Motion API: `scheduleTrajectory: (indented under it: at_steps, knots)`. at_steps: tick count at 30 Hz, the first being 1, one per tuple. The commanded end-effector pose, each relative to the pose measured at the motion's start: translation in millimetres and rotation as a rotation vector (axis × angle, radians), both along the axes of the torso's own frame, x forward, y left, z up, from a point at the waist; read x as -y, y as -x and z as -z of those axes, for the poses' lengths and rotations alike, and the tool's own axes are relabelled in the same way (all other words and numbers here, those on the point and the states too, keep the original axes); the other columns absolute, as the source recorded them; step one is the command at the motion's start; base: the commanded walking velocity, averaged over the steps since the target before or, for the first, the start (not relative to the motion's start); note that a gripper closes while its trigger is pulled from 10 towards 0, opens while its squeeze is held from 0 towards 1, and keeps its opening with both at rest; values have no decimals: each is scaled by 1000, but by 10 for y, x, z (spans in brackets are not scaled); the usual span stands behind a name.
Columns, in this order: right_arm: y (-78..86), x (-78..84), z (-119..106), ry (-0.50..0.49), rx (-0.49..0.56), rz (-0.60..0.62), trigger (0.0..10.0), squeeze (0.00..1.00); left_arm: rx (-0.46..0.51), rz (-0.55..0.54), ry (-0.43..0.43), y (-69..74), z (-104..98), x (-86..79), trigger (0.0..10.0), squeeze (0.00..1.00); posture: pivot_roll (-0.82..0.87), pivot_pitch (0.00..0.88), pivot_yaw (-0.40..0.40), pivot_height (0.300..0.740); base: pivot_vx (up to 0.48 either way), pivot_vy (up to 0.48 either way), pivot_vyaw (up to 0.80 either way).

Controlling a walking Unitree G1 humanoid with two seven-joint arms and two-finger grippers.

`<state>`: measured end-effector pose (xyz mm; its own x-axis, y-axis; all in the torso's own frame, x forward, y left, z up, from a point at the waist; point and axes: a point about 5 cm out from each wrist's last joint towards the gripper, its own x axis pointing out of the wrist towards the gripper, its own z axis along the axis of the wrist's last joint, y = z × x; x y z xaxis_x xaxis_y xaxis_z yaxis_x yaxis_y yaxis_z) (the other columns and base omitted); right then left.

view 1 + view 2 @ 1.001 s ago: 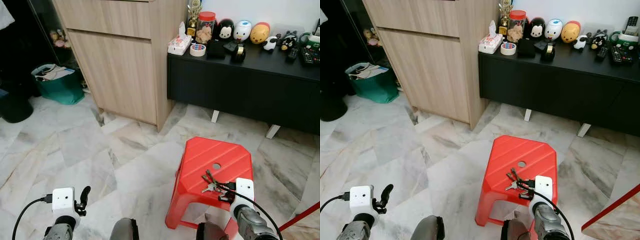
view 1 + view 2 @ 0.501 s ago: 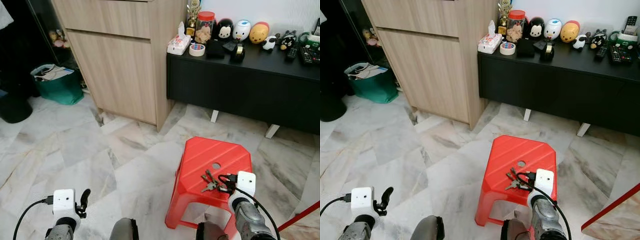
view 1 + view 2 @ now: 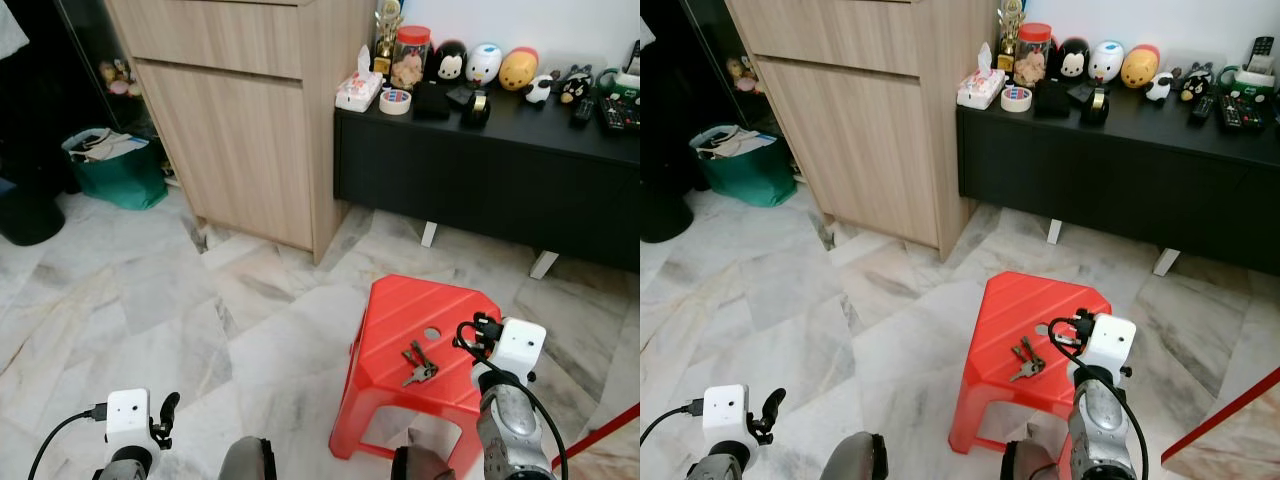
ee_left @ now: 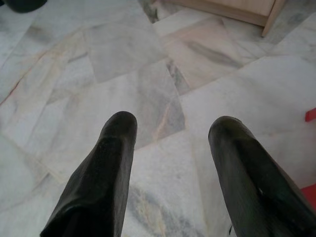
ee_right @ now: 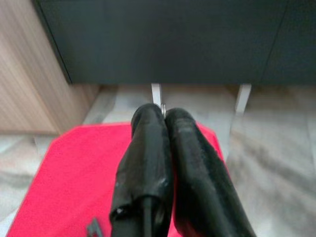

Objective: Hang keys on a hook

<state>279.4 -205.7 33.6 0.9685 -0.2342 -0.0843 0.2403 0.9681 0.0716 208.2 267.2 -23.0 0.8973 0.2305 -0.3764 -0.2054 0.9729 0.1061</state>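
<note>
A bunch of keys is seen lying on the top of a red plastic stool, just beside the round hole in the seat and toward its front edge. The stool stands on a marble-tiled floor.

The right gripper is held above the right side of the stool, apart from the keys; its jaws are pressed together with a small metal thing between their tips, as recorded in the right wrist view, where the two black fingers touch along their length over the red seat. A small part of the keys is visible at the lower edge of that view.

The left gripper is held low over bare floor, well apart from the stool; its jaws are spread wide and nothing is held.

Behind the stool, a black low cabinet is noted against the wall, its surface carrying toy figures, a jar, a roll of tape and remote controls. A wooden cupboard stands to its left, and a green bag lies on the floor further left.
</note>
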Motion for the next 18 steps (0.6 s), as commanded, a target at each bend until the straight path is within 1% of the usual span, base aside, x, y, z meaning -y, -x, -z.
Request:
scheduleTrajectory:
  at_steps: [1,5,6,8,9,16,18]
  knots:
    - [-6,-42,-121,34,60,-3,10000,0,-37,-22,-9,64,48,-51,10000,0,46,0,-3,620,0,0,0]
    - [6,-132,-270,73,130,-27,10000,0,-86,-37,-1,133,125,-52,10000,0,30,0,-1,620,0,0,0]
    - [6,-132,-270,73,130,-27,10000,0,-86,-37,-1,133,125,-52,10000,0,30,0,-1,620,0,0,0]
    - [8,-199,-339,105,151,-61,10000,0,-125,-40,6,191,186,-34,10000,0,28,0,-5,634,0,0,0]
    - [8,-199,-339,105,151,-61,10000,0,-125,-40,6,191,186,-34,10000,0,28,0,-5,634,0,0,0]
    - [23,-197,-360,99,119,-67,10000,0,-213,-71,27,365,331,8,10000,0,29,0,-22,679,0,0,0]
    - [24,-195,-360,98,119,-69,10000,0,-226,-73,31,390,352,18,10000,0,28,0,-23,689,0,0,0]
